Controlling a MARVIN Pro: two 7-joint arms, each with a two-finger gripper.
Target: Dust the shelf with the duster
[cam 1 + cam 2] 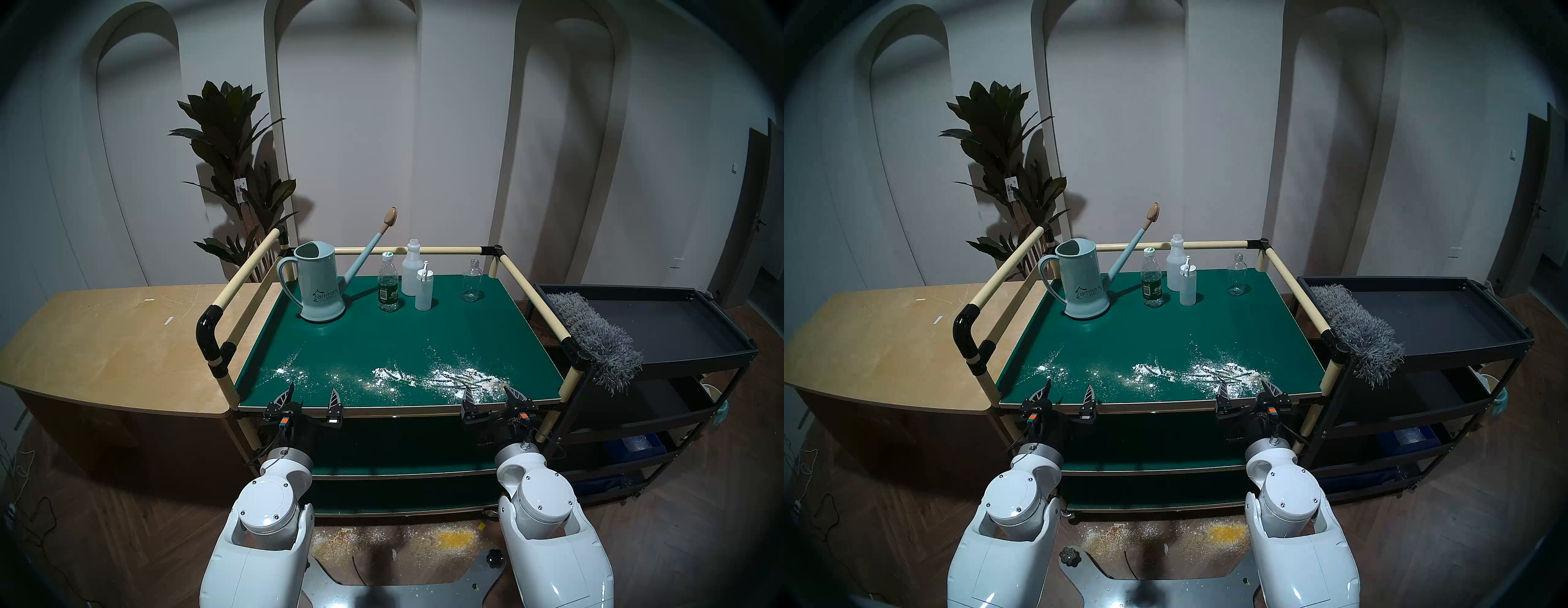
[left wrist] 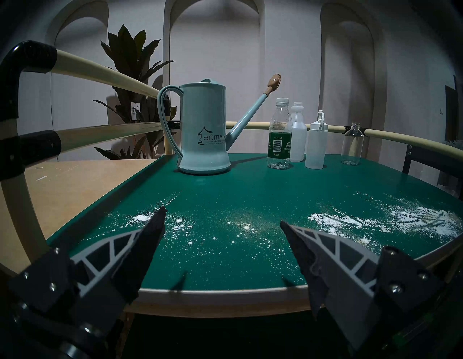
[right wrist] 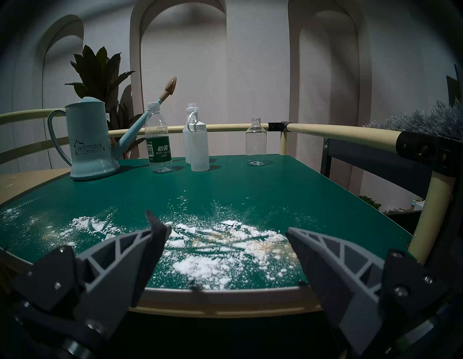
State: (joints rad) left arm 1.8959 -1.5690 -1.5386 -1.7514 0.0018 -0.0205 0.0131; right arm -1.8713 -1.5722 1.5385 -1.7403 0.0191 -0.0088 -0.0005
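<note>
The dark-green shelf (image 1: 407, 335) tops the cream-railed cart, with white and tan powder (image 1: 449, 375) scattered along its front half. The shaggy grey duster (image 1: 594, 335) lies on the left side of the black cart's top tray, its near end hanging over the front edge; a bit of it shows in the right wrist view as the duster (image 3: 423, 120). My left gripper (image 1: 313, 394) and right gripper (image 1: 491, 392) both stand open and empty just at the shelf's front edge, fingers pointing over the powder. In the wrist views, the left gripper (image 2: 223, 219) and right gripper (image 3: 219, 224) show wide gaps.
A pale blue watering can (image 1: 320, 282), a green-labelled water bottle (image 1: 388, 282), two white bottles (image 1: 418, 276) and a clear bottle (image 1: 472, 280) stand along the shelf's back. The black tray cart (image 1: 687, 331) is to the right, a plywood table (image 1: 106, 331) to the left, a plant (image 1: 237, 170) behind. Powder lies on the floor.
</note>
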